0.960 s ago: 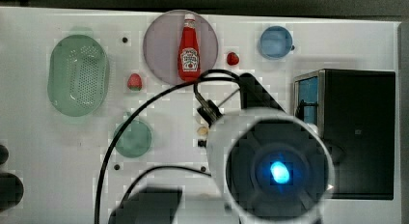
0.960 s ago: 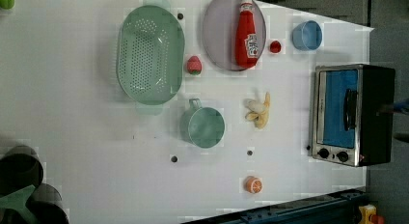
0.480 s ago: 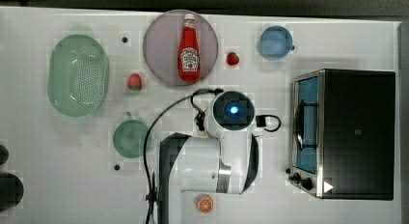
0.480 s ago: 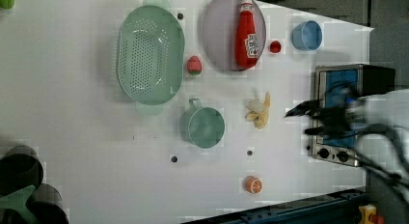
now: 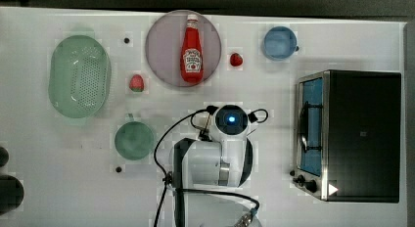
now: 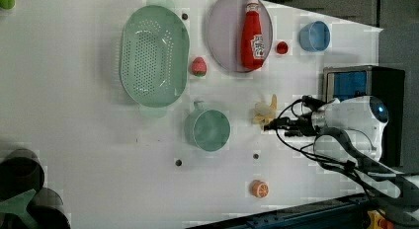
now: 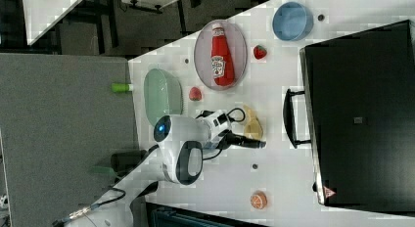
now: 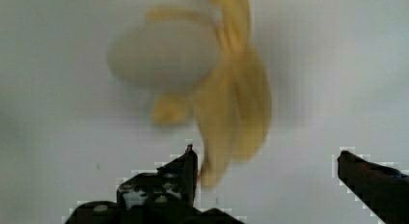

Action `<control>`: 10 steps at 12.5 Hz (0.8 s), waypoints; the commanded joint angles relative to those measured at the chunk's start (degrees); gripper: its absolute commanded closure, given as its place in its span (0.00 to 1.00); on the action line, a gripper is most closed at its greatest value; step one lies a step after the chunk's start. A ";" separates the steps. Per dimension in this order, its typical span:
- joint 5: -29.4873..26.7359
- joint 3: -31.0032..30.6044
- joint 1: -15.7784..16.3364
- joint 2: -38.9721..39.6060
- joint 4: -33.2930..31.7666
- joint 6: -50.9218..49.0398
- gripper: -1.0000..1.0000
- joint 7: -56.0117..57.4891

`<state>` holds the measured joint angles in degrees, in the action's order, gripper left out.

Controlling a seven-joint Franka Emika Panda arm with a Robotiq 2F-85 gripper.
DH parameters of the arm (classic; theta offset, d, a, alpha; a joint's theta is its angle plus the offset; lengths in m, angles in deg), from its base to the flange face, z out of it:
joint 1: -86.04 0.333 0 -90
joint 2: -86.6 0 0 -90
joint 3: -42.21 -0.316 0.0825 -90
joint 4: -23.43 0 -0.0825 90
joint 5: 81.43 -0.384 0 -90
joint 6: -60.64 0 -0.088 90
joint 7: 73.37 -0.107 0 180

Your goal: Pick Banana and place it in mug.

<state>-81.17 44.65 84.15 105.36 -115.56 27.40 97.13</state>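
The pale-yellow banana (image 6: 265,113) lies on the white table between the pale green mug (image 6: 208,130) and the toaster oven. My gripper (image 6: 271,125) hangs just at the banana's edge, on the side away from the mug. In the wrist view the banana (image 8: 193,74) lies just ahead of the open gripper (image 8: 265,156), with one peel tip reaching down beside one dark finger (image 8: 188,159); nothing is held. In the top view the arm's wrist (image 5: 230,120) covers the banana, and the mug (image 5: 134,140) stands to the top view's left of it. The right view shows the banana (image 7: 253,123) beside the gripper (image 7: 259,144).
A pale-green colander (image 5: 78,75), a purple plate (image 5: 156,51) with a ketchup bottle (image 5: 192,53), two strawberries (image 5: 137,82) (image 5: 236,59) and a light-blue mug (image 5: 280,42) sit farther off. The toaster oven (image 5: 352,134) stands close on the top view's right. An orange slice (image 6: 259,188) lies near the table's edge.
The arm has come in from the left view's right and dropped away from the top camera. Its gripper now sits at the banana. The banana and the mug have not moved.
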 commanded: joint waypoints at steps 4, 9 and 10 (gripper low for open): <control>0.22 -0.49 0.98 2.60 2.05 5.83 0.00 7.37; 0.20 -0.63 1.11 3.22 1.35 7.69 0.40 7.35; 0.20 -0.56 1.11 2.93 1.25 7.69 0.52 7.37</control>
<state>-81.05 43.38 84.69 108.82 -115.11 36.33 101.92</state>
